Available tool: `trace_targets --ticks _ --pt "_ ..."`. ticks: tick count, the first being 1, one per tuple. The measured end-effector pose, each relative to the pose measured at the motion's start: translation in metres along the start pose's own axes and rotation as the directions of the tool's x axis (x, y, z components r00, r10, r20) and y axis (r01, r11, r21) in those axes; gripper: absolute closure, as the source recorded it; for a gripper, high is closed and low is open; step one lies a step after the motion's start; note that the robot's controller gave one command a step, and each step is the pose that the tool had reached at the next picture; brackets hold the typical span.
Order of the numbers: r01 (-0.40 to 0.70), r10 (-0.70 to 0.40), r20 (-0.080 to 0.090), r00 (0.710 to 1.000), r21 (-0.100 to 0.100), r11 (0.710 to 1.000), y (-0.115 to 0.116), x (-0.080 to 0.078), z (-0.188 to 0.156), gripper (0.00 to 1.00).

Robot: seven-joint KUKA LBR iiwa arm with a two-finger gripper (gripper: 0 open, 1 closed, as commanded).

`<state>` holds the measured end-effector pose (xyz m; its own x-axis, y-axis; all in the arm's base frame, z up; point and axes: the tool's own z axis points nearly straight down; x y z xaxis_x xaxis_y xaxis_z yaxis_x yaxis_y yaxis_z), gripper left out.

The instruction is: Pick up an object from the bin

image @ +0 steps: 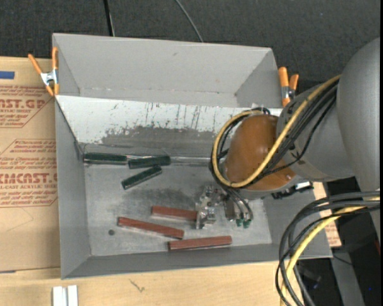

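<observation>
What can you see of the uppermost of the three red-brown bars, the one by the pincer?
It is a long, thin, flat bar, red-brown and matte, maybe wood or plastic. It lies flat on the bin floor, running nearly left to right, its right end slightly lower. That end runs up to the pincer; whether they touch I cannot tell. A similar bar lies just below it in view, apart from it.

Arm (345, 126) reaching from right; claw (225, 213) pointing down, fingers (208, 210) spread.
</observation>
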<state>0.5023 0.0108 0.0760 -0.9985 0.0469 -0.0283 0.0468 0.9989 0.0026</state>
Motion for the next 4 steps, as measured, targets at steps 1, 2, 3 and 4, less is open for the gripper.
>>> trace_targets --ticks 1,2,3,4 --pt "0.0 0.0 0.0 1.0 0.0 1.0 0.0 0.0 0.0 1.0" --pt "0.011 -0.011 -0.034 0.999 0.001 1.0 0.009 -0.002 -0.048 1.0" --pt "0.01 -0.01 -0.033 0.999 0.001 1.0 0.011 -0.002 -0.116 1.0" --pt "0.013 -0.013 -0.022 1.0 0.001 1.0 0.01 -0.016 -0.145 1.0"
